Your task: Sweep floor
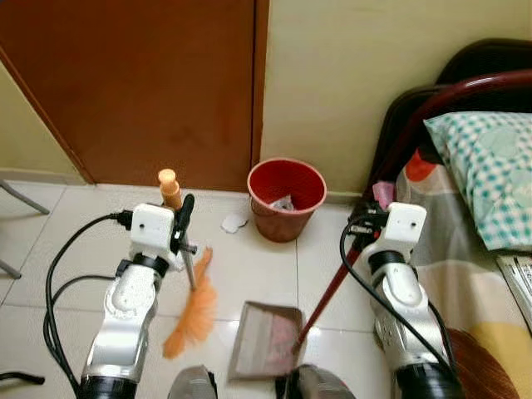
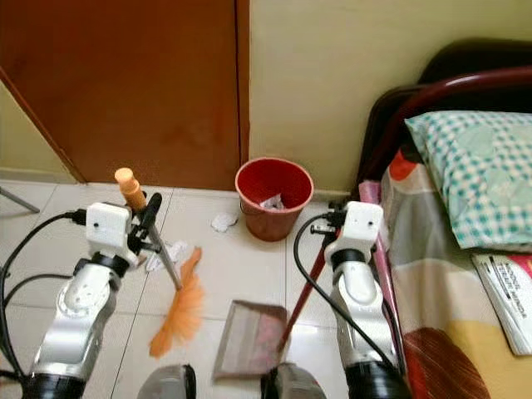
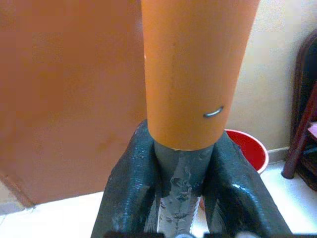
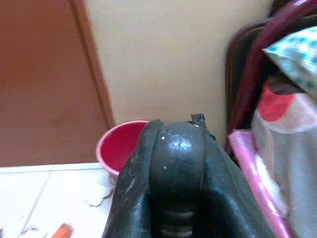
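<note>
The left gripper (image 3: pixel 181 198) is clamped on the orange broom's (image 1: pixel 189 316) metal shaft just under its orange cap, bristles on the tiles below. The right gripper (image 4: pixel 178 163) appears closed around the dustpan's (image 1: pixel 264 339) red handle. Crumpled paper scraps (image 2: pixel 166 252) lie beyond the bristles, so a careless stroke could scatter them past the pan, away from the red bin (image 1: pixel 285 198).

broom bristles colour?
Orange; the broom bristles show best in the right eye view.

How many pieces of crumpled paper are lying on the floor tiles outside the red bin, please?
2: one paper scrap on the tiles left of the red bin, another paper scrap by the broom handle near the left gripper. Others may be hidden behind the arms.
</note>
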Available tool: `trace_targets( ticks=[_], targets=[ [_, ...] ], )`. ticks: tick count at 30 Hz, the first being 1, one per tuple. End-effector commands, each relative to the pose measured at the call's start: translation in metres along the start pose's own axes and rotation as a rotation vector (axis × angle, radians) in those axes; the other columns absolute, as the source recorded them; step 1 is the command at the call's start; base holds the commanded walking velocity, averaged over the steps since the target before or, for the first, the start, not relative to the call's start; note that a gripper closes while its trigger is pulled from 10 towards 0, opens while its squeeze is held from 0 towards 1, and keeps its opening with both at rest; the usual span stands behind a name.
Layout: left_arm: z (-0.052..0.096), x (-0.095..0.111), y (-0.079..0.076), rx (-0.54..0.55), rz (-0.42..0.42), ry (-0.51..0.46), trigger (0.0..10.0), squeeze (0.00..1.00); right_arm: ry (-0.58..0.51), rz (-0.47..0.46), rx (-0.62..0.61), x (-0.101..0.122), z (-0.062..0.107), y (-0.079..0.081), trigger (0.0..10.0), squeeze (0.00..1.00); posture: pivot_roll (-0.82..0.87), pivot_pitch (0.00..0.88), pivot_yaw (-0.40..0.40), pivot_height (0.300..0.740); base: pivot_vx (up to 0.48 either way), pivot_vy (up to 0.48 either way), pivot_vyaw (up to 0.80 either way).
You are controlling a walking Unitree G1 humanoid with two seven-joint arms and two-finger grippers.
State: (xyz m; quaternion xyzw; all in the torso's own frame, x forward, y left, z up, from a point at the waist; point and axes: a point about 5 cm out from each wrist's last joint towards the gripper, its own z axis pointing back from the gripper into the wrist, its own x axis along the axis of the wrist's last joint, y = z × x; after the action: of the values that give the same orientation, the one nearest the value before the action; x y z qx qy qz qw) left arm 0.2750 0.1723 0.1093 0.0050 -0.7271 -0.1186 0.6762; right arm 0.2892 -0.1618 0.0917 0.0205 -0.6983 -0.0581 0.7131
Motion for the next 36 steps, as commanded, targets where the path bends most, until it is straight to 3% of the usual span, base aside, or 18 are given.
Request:
trace_targets(
  ticks=[1, 6, 23, 36],
  targets=[
    [-0.002, 0.005, 0.004, 0.007, -0.017, -0.020, 10.0, 0.00, 0.000, 0.004, -0.017, -0.001, 0.002, -0.005, 10.0, 0.00, 0.00, 0.071, -0.019, 0.740, 0.000, 0.000, -0.80],
    [-0.003, 0.005, 0.006, 0.019, -0.010, -0.021, 10.0, 0.00, 0.003, 0.009, -0.017, -0.003, 0.003, -0.007, 10.0, 0.00, 0.00, 0.075, -0.018, 0.740, 0.000, 0.000, -0.80],
    [-0.009, 0.009, 0.005, 0.015, -0.009, -0.041, 10.0, 0.00, -0.007, 0.018, -0.012, -0.001, -0.002, -0.005, 10.0, 0.00, 0.00, 0.069, -0.017, 0.740, 0.000, 0.313, -0.55],
    [-0.009, 0.014, 0.001, -0.003, 0.011, -0.076, 10.0, 0.00, -0.010, 0.030, -0.026, -0.002, -0.003, -0.008, 10.0, 0.00, 0.00, 0.056, -0.019, 0.740, 0.000, 0.108, 0.00]
  ],
)
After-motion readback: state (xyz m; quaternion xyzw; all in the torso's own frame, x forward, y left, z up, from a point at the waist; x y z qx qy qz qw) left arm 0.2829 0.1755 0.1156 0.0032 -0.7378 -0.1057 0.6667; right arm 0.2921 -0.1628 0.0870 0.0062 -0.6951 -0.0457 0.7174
